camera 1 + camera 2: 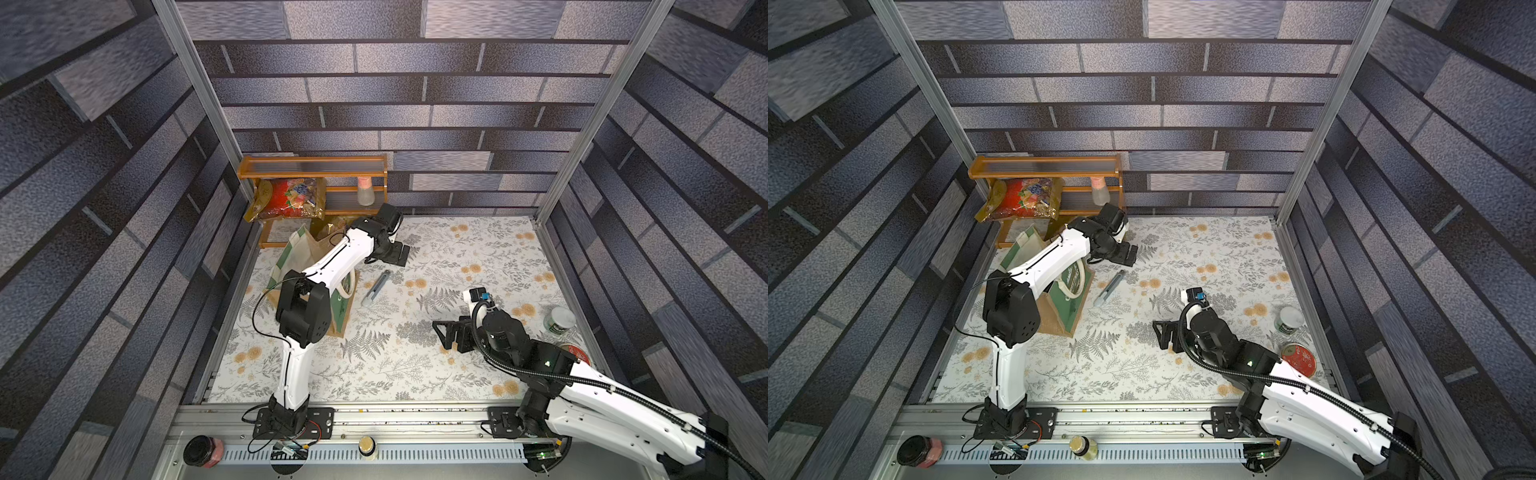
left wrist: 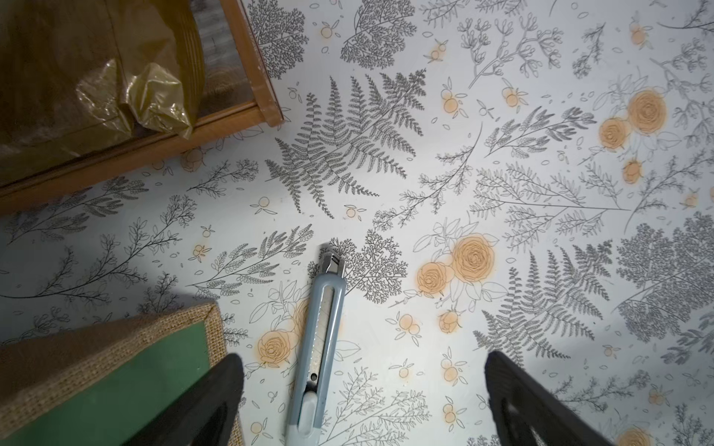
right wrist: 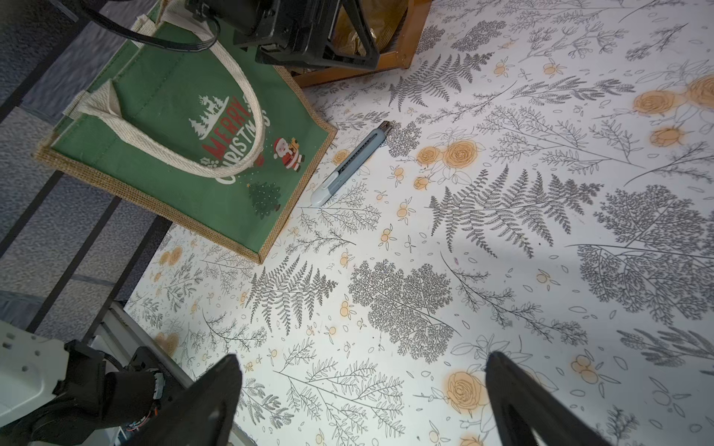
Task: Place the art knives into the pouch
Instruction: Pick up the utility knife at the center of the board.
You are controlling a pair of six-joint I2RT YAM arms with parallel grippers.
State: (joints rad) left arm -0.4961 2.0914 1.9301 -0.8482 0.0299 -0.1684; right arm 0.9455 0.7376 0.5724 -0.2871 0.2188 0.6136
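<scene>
The art knife [image 1: 376,288] [image 1: 1109,288], a pale blue-grey snap-off cutter, lies flat on the floral table cover just right of the pouch [image 1: 344,309] [image 1: 1069,299]. The pouch stands at the table's left, partly hidden under my left arm. Its green "Merry Christmas" panel [image 3: 185,154] and white handles face the right wrist camera. My left gripper [image 1: 399,253] [image 2: 363,363] hovers open just beyond the knife [image 2: 320,347], with the knife's rear end between its fingers in the left wrist view. My right gripper [image 1: 440,334] [image 3: 363,363] is open and empty over bare table, well short of the knife [image 3: 349,168].
A wooden rack [image 1: 311,166] at the back left holds a gold-and-red foil bag [image 1: 291,199] and a small bottle [image 1: 365,191]. A white tin [image 1: 561,320] and a red lid [image 1: 1300,359] sit at the right edge. Two jars [image 1: 201,451] [image 1: 368,446] stand on the front rail.
</scene>
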